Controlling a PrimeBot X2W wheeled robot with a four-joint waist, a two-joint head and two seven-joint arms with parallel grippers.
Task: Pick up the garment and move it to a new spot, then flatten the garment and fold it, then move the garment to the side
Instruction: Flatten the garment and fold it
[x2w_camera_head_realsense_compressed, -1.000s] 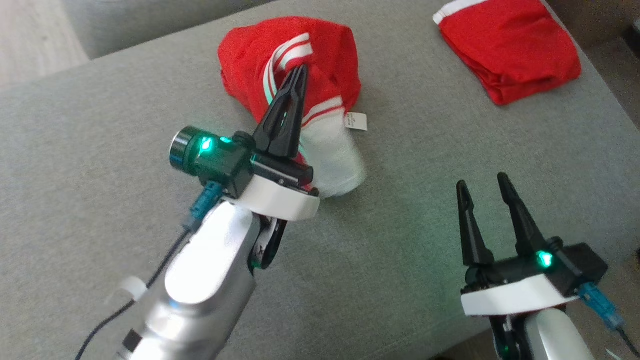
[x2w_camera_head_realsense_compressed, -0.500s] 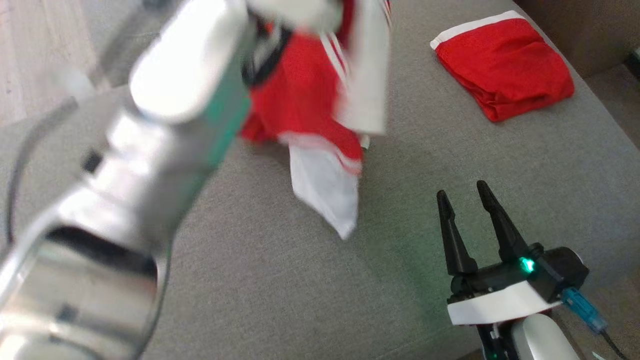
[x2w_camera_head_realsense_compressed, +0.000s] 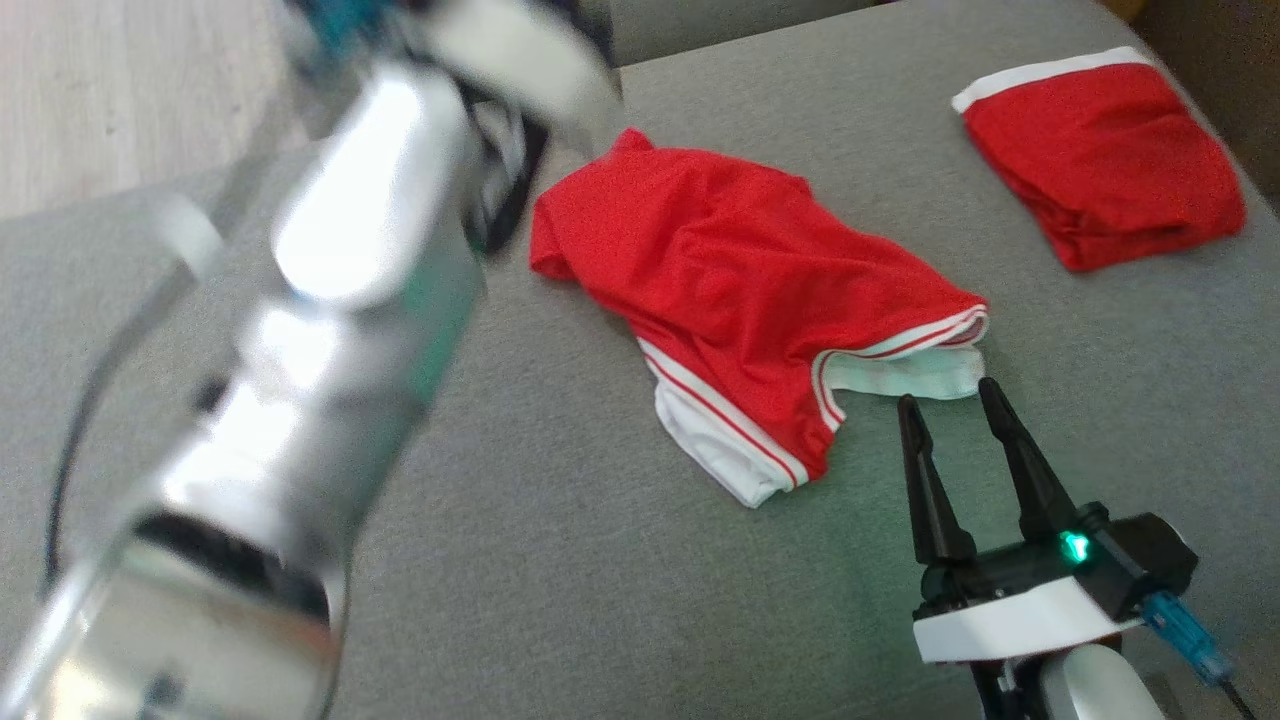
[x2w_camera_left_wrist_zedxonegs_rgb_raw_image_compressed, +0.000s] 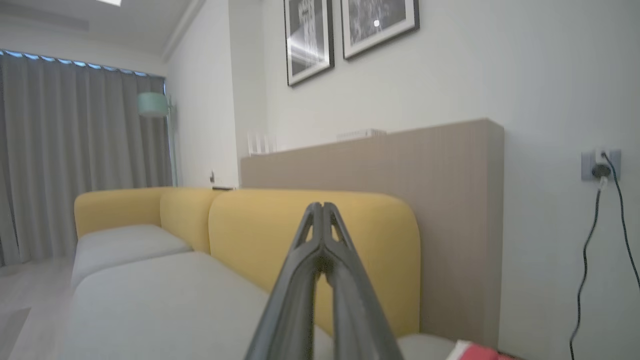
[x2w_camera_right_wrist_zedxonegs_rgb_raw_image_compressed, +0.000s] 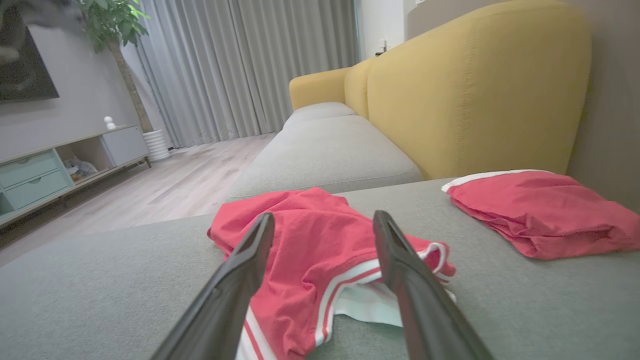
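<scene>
**Near right:** the right tool (x2w_camera_head_realsense_compressed: 947, 393) has its fingers apart and empty, tips just short of the white waistband.

**Centre:** the garment (x2w_camera_head_realsense_compressed: 740, 270), red shorts with white trim, lies rumpled on the grey sofa seat (x2w_camera_head_realsense_compressed: 600, 600), its layers overlapping at the near hem.

**Left:** the left forearm (x2w_camera_head_realsense_compressed: 330, 300) is blurred; the left tool (x2w_camera_left_wrist_zedxonegs_rgb_raw_image_compressed: 320, 205) is closed together on nothing and aimed at the yellow backrest (x2w_camera_left_wrist_zedxonegs_rgb_raw_image_compressed: 240, 225).

**Far right:** a second red garment (x2w_camera_head_realsense_compressed: 1100, 150) lies folded.

**Risk:** a pinch through both layers would likely drag the bunch rather than flatten it.
</scene>
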